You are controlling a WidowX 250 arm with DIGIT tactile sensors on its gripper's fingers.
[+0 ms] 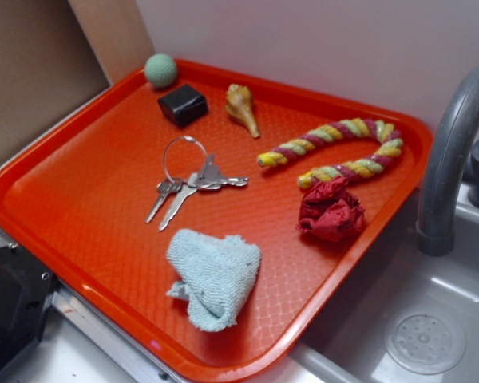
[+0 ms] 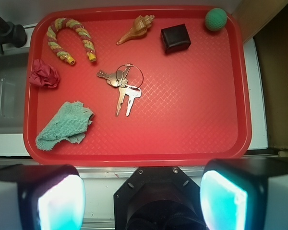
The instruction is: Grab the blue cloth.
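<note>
Beside a grey sink, an orange tray (image 1: 80, 171) holds everything. Keys (image 2: 121, 87) lie at its middle; the blue cloth (image 1: 214, 278) sits bunched near the tray's front edge, a dark red wad (image 1: 330, 212) close by, a striped rope (image 1: 343, 146), shell (image 1: 243, 107), black box (image 1: 183, 104) and green ball (image 1: 160, 70) further back. The gripper (image 2: 141, 201) hovers off the tray, jaws wide apart, holding nothing

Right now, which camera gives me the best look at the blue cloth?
The exterior view: the blue cloth sits close and large near the tray's front rim, its folds and terry texture clear. The wrist view shows it smaller from above, but its place relative to the open gripper reads better there.
</note>
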